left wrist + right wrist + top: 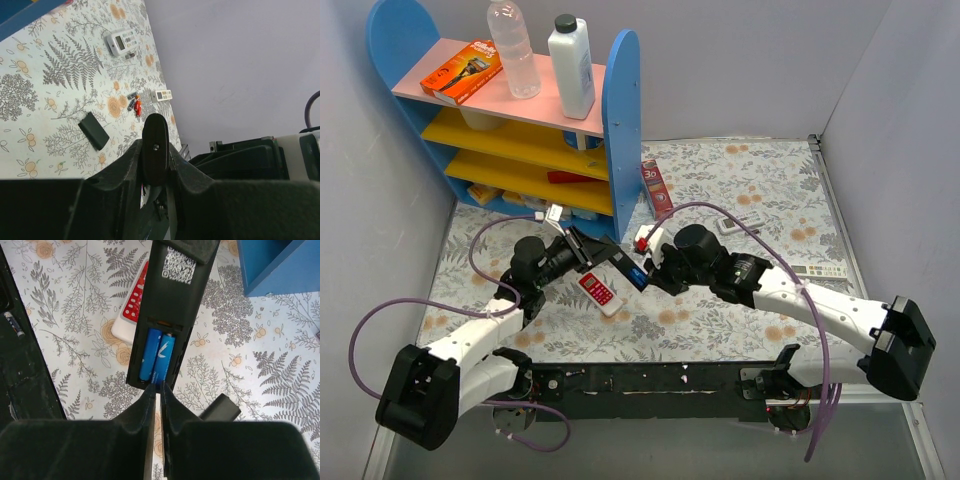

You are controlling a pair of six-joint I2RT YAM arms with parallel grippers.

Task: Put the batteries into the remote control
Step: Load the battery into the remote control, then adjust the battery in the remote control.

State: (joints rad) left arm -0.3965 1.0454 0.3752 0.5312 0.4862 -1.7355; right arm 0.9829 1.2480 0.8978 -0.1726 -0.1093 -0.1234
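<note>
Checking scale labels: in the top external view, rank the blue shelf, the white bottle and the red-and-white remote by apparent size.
1. Blue shelf: largest by far.
2. White bottle: second.
3. Red-and-white remote: smallest. The bottle stands higher up on the shelf, so true sizes could differ.

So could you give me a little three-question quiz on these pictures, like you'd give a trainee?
1. True or false: the remote control is open at the back.
2. How many blue batteries sit inside it?
3. Where is the red-and-white remote? A) on the pink shelf B) lying on the table C) in a drawer

Key: 1 true; 2 two; 3 B.
</note>
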